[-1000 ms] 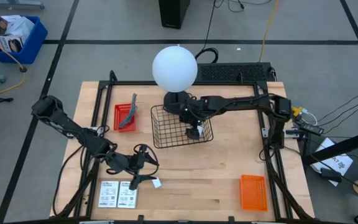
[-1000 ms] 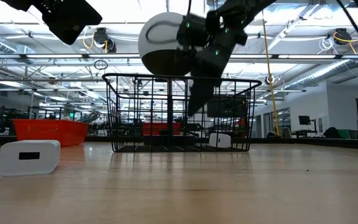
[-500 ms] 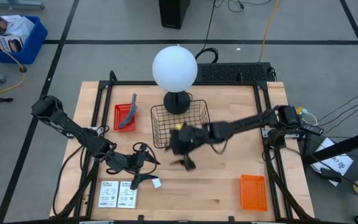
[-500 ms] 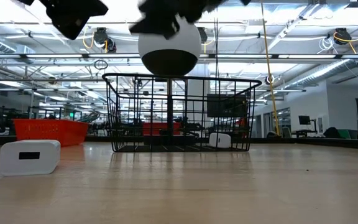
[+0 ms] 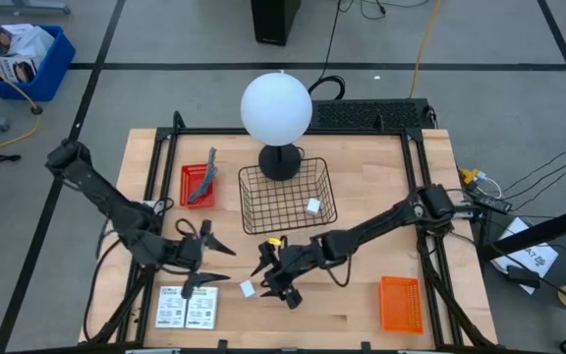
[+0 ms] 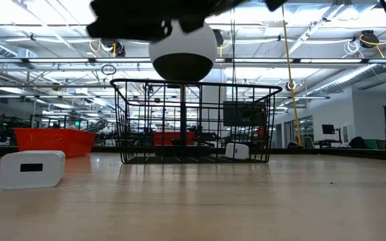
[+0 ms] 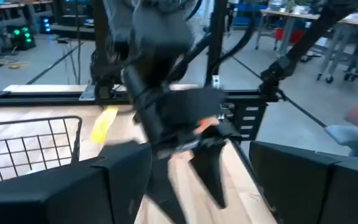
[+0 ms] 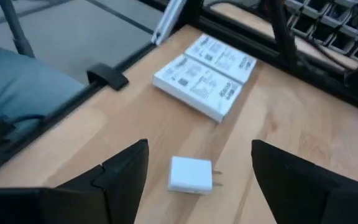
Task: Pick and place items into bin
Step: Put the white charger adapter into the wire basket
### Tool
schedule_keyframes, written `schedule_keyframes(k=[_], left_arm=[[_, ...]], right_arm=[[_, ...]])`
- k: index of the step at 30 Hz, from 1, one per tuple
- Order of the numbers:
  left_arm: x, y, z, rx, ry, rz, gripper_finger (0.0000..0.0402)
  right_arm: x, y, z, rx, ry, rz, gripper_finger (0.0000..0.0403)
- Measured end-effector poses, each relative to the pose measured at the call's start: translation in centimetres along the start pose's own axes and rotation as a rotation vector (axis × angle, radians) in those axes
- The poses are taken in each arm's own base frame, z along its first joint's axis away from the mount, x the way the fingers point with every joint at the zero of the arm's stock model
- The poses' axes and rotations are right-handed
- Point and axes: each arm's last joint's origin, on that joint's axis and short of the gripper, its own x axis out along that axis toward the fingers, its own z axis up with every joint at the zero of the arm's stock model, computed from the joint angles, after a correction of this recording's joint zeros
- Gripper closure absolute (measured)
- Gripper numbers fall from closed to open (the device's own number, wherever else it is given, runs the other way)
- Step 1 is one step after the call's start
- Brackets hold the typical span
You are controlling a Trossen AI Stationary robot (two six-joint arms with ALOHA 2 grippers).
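Observation:
A small white block (image 5: 248, 289) lies flat on the wooden table; it also shows in the right wrist view (image 8: 190, 174) and the low view (image 6: 32, 167). My right gripper (image 5: 271, 283) hovers open just right of it, above the table, fingers on either side of it in the wrist view, touching nothing. My left gripper (image 5: 214, 265) is open and empty to the block's left. A second white block (image 5: 313, 206) rests on the floor of the black wire basket (image 5: 285, 197). Two white printed cards (image 5: 187, 307) lie flat near the front left.
A white globe lamp (image 5: 276, 106) stands behind the basket. A red tray (image 5: 198, 185) with a grey tool (image 5: 204, 175) sits left of the basket. An orange tray (image 5: 401, 303) lies at the front right. A black frame (image 5: 416, 157) runs around the table.
My right gripper has swung out of the basket toward the table's near edge and left, turning as it went, and now hovers by the loose white block. My left gripper has drawn back toward the left edge and risen a little. The blocks have stayed put.

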Motion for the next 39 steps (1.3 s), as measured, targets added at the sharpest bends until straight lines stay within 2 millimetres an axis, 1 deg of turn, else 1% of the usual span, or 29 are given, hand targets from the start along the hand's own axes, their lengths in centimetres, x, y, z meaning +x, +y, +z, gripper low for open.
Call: schedule_keyframes(k=[2,4,10,12,17,20,23,39], left_arm=[[-0.9,-0.2,0.2,0.005,0.001,-0.017,0.0128],[-1.6,-0.4,0.5,0.011,-0.008,-0.024,0.0128],[-3.1,-0.8,0.9,0.037,-0.041,0.023,0.0128],[-3.2,-0.8,0.8,0.047,-0.033,0.043,0.0128],[-3.2,-1.0,0.7,0.053,-0.028,0.046,0.0128],[-3.2,-0.9,0.6,0.043,-0.025,0.053,0.0128],[-3.2,-0.9,0.6,0.04,-0.023,0.053,0.0128],[-3.2,-0.9,0.3,0.03,-0.001,0.063,0.0128]], right_arm=[[1.2,-0.2,-0.8,0.017,-0.023,-0.01,0.0132],[1.8,-0.3,-1.7,0.046,-0.005,-0.007,0.0132],[3.9,-0.4,-3.8,0.085,-0.015,-0.016,0.0132],[4.3,-0.3,-4.3,0.091,-0.004,-0.011,0.0132],[5.5,-0.4,-4.1,0.109,-0.024,-0.014,0.0131],[6.6,-0.4,-4.6,0.112,-0.004,-0.006,0.0129],[7.4,-0.3,-5.3,0.125,0.055,0.009,0.0124],[7.4,-0.3,-5.3,0.122,0.065,0.001,0.0119]])
